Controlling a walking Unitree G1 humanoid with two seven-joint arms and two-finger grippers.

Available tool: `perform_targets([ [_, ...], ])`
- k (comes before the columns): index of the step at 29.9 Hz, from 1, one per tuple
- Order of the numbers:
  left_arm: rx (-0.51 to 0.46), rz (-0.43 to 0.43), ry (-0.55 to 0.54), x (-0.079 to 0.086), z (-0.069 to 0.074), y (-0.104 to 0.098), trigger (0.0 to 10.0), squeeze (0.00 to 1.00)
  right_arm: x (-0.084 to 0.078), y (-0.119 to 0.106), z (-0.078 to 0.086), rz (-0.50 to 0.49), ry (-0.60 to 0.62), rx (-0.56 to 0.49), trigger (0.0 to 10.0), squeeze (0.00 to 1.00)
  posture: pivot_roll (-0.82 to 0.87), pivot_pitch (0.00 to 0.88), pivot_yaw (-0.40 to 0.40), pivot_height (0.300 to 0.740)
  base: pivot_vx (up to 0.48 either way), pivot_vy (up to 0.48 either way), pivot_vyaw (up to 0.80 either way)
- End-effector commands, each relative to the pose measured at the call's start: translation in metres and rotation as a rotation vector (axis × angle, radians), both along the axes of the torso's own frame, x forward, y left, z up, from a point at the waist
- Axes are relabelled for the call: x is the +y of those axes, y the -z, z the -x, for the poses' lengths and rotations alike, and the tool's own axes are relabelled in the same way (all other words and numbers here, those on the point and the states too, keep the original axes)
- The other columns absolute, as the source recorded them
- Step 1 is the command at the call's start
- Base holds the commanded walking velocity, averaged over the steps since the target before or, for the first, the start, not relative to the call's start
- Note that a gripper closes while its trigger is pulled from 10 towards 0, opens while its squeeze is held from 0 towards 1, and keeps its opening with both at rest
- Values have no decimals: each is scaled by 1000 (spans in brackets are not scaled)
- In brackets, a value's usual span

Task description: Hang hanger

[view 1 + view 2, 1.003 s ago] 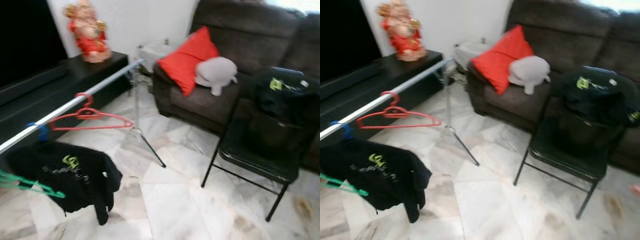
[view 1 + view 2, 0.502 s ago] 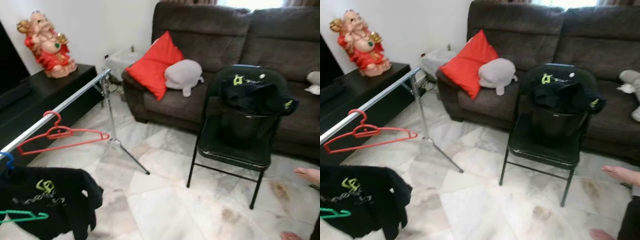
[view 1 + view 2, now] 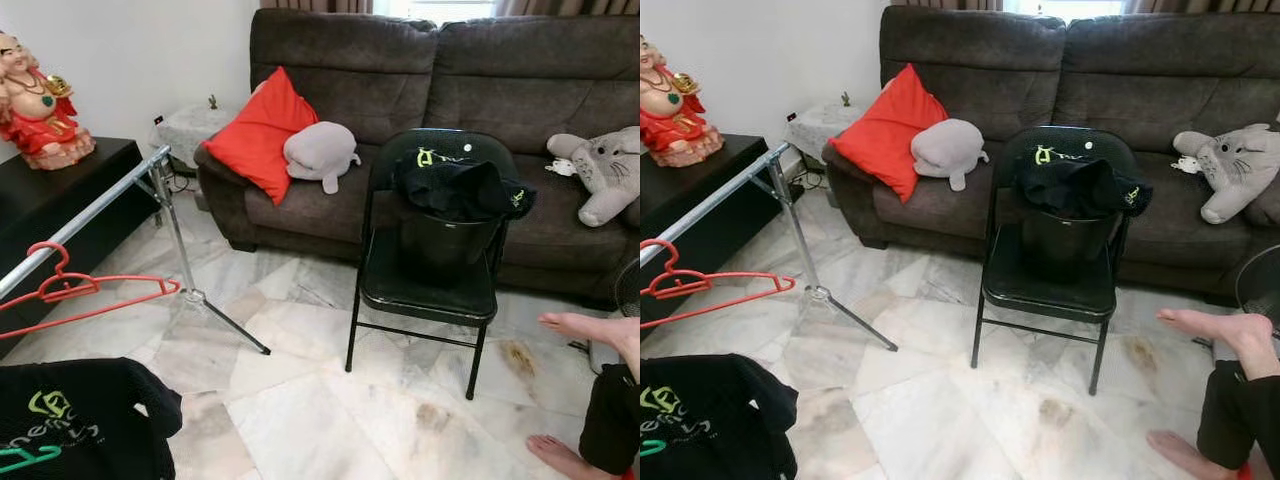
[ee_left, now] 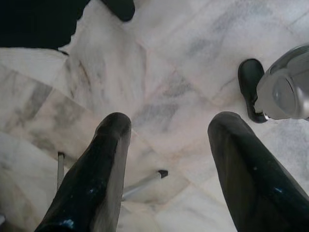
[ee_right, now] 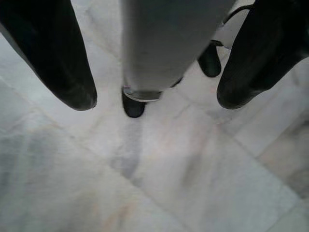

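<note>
A silver clothes rail runs along the left on a tripod stand. A red hanger hangs empty on it. Below it, at the bottom left, a black T-shirt hangs on a blue hanger, behind a green one. Another black T-shirt is heaped in a black bin on a black folding chair in the middle of the room. My left gripper hangs open over the marble floor with nothing between its fingers. My right gripper is open too, pointing down beside my own silver leg.
A dark brown sofa stands behind the chair with a red cushion, a grey plush and a grey-white plush. A red statue sits on a black cabinet. A person's bare feet are at the right.
The camera has swung to the right, so the rail and hangers have slid to the left edge and the chair now sits in the middle. The person's feet have come further into view.
</note>
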State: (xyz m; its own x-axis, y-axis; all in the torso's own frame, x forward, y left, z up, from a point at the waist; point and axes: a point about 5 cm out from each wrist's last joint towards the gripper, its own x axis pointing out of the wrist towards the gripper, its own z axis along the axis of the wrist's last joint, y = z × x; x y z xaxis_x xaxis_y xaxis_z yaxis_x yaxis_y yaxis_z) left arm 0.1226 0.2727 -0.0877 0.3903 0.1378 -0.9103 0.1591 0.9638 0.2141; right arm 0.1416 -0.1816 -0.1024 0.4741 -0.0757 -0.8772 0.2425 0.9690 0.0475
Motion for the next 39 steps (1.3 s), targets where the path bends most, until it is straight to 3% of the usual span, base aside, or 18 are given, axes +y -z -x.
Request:
perform_targets([
  [1, 3, -8, -2, 3, 0, -1, 10000, 0, -3, -1, -2, 15, 3, -8, 10000, 0, 108, 0, 75, 740, 247, 0, 0],
  [7, 0, -2, -8, 2, -1, -1, 10000, 0, -6, -2, -4, 29, 5, -7, 10000, 0, 110, 1, 67, 740, 254, 0, 0],
  [14, 4, 0, -8, 2, 0, -1, 10000, 0, -7, -3, -5, 29, 7, -14, 10000, 0, 109, 5, 68, 740, 263, 0, -669],
  [33, 8, 5, -4, 2, 0, -1, 10000, 0, -4, -3, -5, 35, 13, -17, 10000, 0, 108, 13, 72, 740, 267, 0, 0],
  [39, 10, 6, -1, 2, 0, -1, 10000, 0, -5, -2, -4, 37, 10, -15, 10000, 0, 107, 16, 74, 740, 268, 0, -624],
])
